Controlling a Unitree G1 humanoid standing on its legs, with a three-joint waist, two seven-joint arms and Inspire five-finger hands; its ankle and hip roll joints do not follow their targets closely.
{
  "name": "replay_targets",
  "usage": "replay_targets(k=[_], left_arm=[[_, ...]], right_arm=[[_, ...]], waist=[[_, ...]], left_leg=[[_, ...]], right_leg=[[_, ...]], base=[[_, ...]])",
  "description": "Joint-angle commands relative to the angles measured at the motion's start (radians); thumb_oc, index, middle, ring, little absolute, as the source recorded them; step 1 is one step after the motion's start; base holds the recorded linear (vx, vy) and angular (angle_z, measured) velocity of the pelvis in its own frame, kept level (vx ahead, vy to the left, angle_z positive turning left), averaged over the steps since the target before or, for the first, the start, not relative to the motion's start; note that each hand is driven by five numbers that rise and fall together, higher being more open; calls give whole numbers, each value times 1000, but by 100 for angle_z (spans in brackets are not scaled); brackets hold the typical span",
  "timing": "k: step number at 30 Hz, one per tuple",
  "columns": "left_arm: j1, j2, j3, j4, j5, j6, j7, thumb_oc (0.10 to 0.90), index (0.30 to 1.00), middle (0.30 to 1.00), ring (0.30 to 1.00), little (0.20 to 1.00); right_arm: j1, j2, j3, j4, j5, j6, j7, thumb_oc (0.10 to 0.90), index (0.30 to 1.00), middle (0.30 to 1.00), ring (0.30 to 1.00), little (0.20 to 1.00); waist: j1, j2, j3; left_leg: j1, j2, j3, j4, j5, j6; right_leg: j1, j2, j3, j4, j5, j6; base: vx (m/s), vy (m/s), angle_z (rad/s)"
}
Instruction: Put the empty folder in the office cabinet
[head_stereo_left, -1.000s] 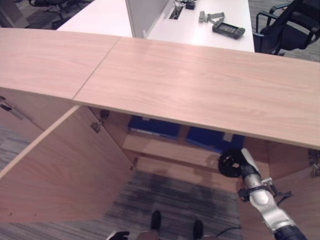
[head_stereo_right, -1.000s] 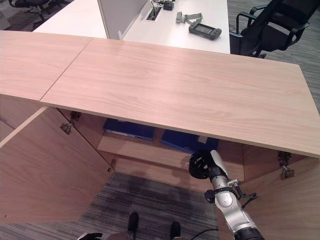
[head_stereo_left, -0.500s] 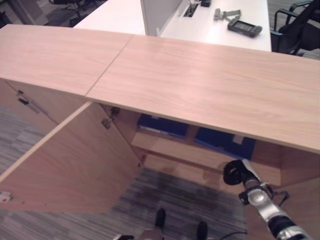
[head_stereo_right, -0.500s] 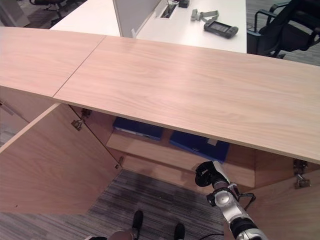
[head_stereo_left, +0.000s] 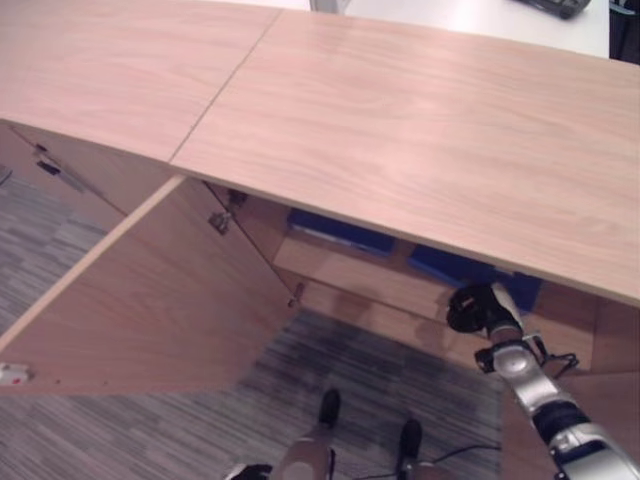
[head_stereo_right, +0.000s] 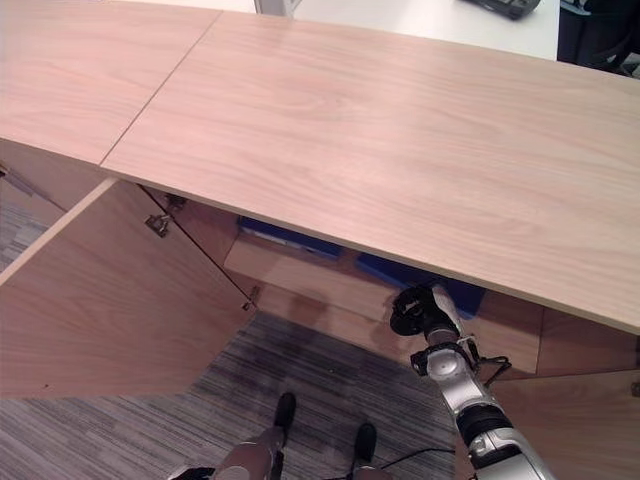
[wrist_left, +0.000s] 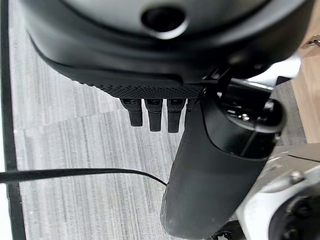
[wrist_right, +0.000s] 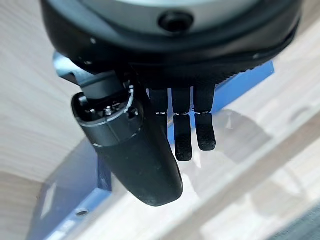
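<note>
Right robot hand beside folder (blue)

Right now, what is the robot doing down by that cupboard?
The robot is standing at an open wooden cabinet with its door swung out. Its right hand reaches in by the shelf, fingers curled closed and holding nothing. Blue folders already lie on the shelf inside, one just past that hand. The left hand hangs down over the grey carpet, open and holding nothing.

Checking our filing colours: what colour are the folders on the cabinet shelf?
Blue folders, clearest in the right eye view.
</note>
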Motion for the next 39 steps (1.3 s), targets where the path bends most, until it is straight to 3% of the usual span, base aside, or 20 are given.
replay_targets(k=[1, 15, 29, 39], left_arm=[[-6, 10, -39, 47, -6, 3, 24, 800, 900, 900, 900, 900], [-11, 13, -62, 39, -25, 4, 33, 800, 900, 900, 900, 900], [-23, 27, -131, -4, -68, -18, 40, 800, 900, 900, 900, 900], [-16, 38, -176, -37, -87, -32, 29, 800, 900, 900, 900, 900]], right_arm=[[-53, -56, -39, -81, 12, -61, -53, 400, 300, 300, 300, 300], [-135, -32, 15, 65, 44, -39, -48, 400, 300, 300, 300, 300], [-343, -86, 38, 274, 138, -23, -60, 400, 300, 300, 300, 300], [-461, -148, 39, 405, 191, -17, -74, 400, 300, 300, 300, 300]], waist=[[19, 8, -61], [30, 22, -33], [67, 114, 82], [85, 160, 113]], left_leg=[[27, 56, 42, 42, -124, -15], [15, 51, 40, 51, -122, -12], [-87, 35, 16, 99, -92, -20], [-139, 28, -2, 114, -76, -25]], right_leg=[[-97, -73, -1, 243, -157, 63], [-128, -70, 8, 266, -158, 59], [-225, -96, 0, 340, -157, 64], [-267, -115, -14, 380, -173, 67]], base=[[0, 0, 0], [-6, 1, 0], [-60, 14, 2], [-21, -4, 5]])
